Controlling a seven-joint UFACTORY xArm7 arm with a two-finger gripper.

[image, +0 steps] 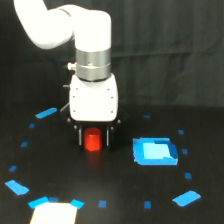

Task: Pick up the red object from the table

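Note:
The red object is a small stubby red-orange block standing on the black table, left of centre in the exterior view. My gripper hangs straight down from the white arm, with its dark fingers on either side of the block. The fingers stand open around the block at table level. They do not press on it. The block's base appears to rest on the table.
A larger blue square patch lies to the exterior view's right of the gripper. Small blue tape marks ring the area. A bright white patch sits at the bottom left edge. A dark curtain backs the scene.

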